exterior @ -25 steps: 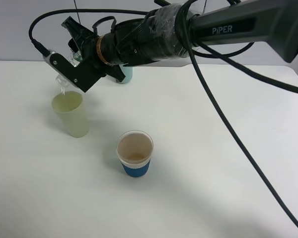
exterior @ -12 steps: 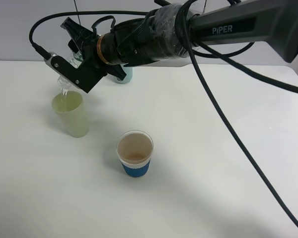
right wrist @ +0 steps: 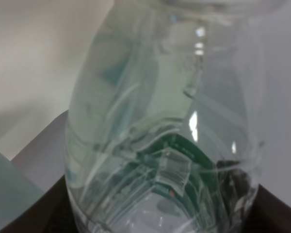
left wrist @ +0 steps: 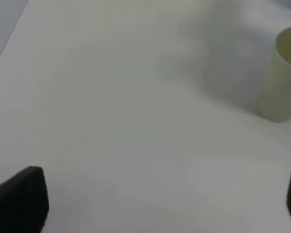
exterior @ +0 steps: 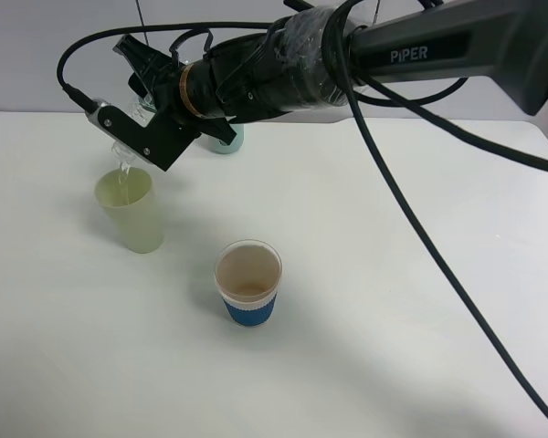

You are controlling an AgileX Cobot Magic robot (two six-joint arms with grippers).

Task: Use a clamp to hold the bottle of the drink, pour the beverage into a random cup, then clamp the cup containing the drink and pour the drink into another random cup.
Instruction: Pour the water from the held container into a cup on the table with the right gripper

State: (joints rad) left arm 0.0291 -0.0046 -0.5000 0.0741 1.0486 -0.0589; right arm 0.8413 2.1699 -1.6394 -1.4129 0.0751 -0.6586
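My right gripper reaches across to the far left and is shut on the clear bottle, which is tipped neck-down. A thin stream of the clear drink falls into the pale yellow-green cup just below the neck. In the right wrist view the ribbed bottle with its dark green label fills the frame between the dark fingers. The blue-sleeved paper cup stands apart, nearer the front. My left gripper hovers open over bare table, with the pale cup some way ahead of it.
A teal tumbler stands at the back, mostly hidden behind my right arm. Thick black cables hang from that arm across the right half of the white table.
My right gripper has kept the bottle tipped, almost still. The stream into the pale cup goes on. Both cups have stayed where they were.
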